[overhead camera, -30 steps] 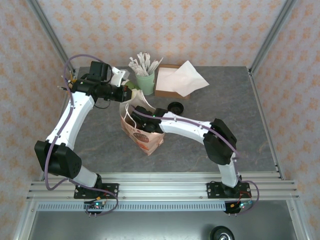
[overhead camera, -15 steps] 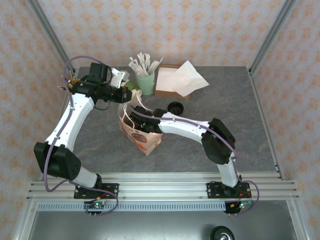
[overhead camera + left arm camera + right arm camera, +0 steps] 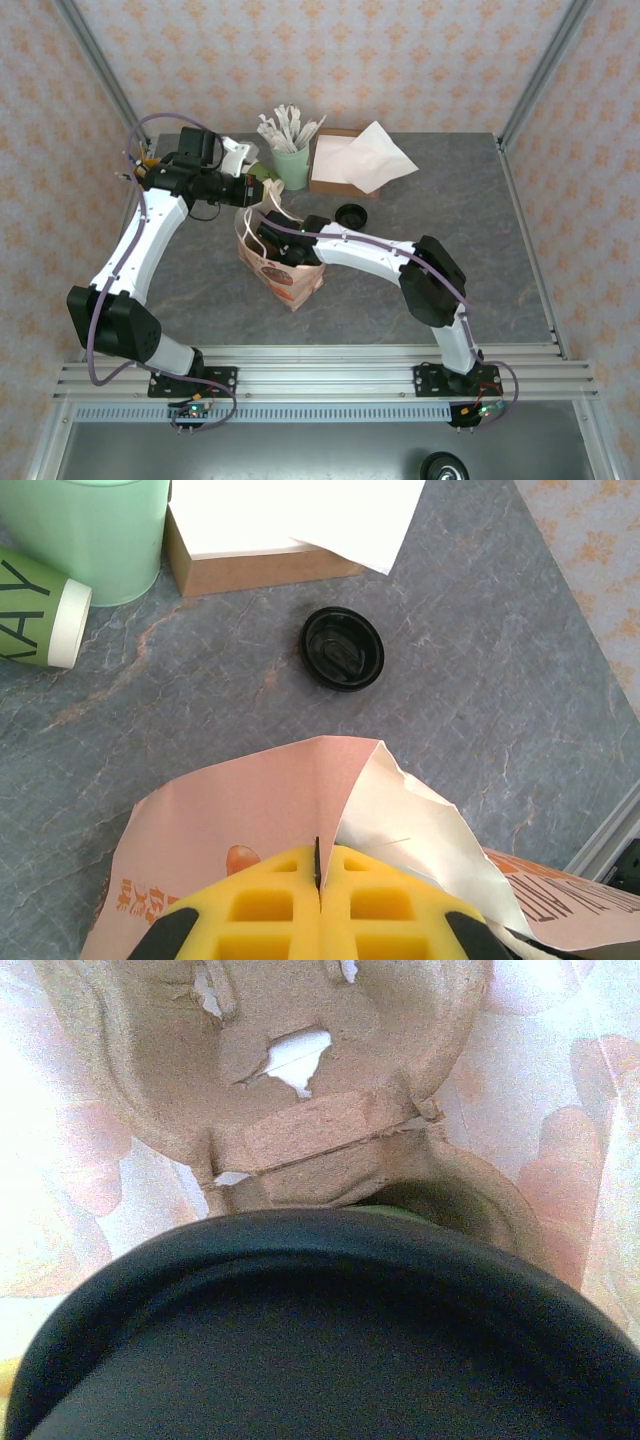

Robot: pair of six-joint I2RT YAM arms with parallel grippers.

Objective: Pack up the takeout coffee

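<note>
Pinching bag [image 3: 250, 810] over grey table [image 3: 450, 220], left claw [image 3: 320, 880], right claw [image 3: 268, 238] clamping takeout coffee [image 3: 330, 1340], floral walls [image 3: 350, 60]

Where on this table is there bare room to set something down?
Bare: the right half of the table, between box, loose lid and the right edge; also the strip between left arm and paper bag. Crowded: far-left corner around the stick cup.

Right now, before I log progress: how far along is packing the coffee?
Done: the bag stands open, its rim pinched by the left hand. In hand: the right hand reaches inside the bag with the takeout coffee, lid on, just above the pulp carrier. Left, as far as I can judge: seat the cup in a slot, release, and withdraw.
</note>
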